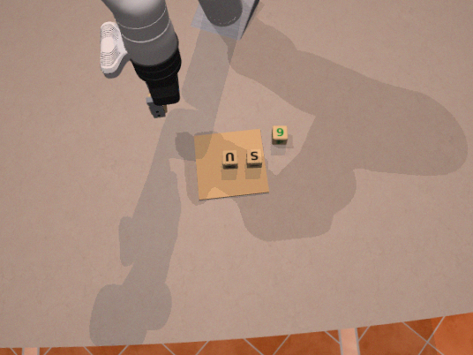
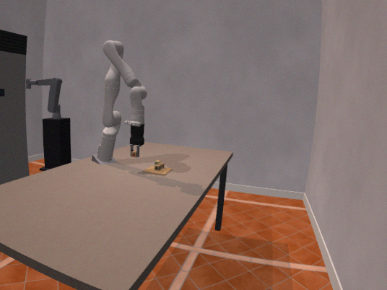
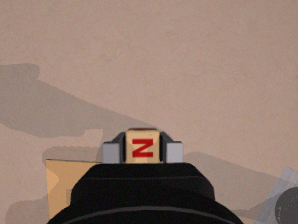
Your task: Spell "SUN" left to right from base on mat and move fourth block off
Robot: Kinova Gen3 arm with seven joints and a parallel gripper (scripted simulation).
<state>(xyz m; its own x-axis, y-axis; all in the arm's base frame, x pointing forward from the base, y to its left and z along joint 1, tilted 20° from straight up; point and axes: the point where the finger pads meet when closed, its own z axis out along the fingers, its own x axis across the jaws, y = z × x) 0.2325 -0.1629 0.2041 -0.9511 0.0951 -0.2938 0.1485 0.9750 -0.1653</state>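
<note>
My gripper [image 3: 142, 142] is shut on the N block [image 3: 141, 147], a wooden cube with a red N, and holds it in the air above the table. From above, the gripper [image 1: 158, 109] hangs to the upper left of the tan mat [image 1: 232, 169], clear of it. The U block [image 1: 229, 158] and the S block [image 1: 254, 157] lie flat on the mat side by side, black letters up. The fourth block [image 1: 280, 134], with a green 9, lies on the table just off the mat's upper right corner. From the side, the gripper [image 2: 134, 153] hovers left of the mat [image 2: 156, 171].
The arm's base [image 1: 225, 13] stands at the far edge of the table, beyond the mat. A corner of the mat [image 3: 59, 179] shows at the lower left in the wrist view. The table's near edge [image 1: 309, 328] runs along the bottom.
</note>
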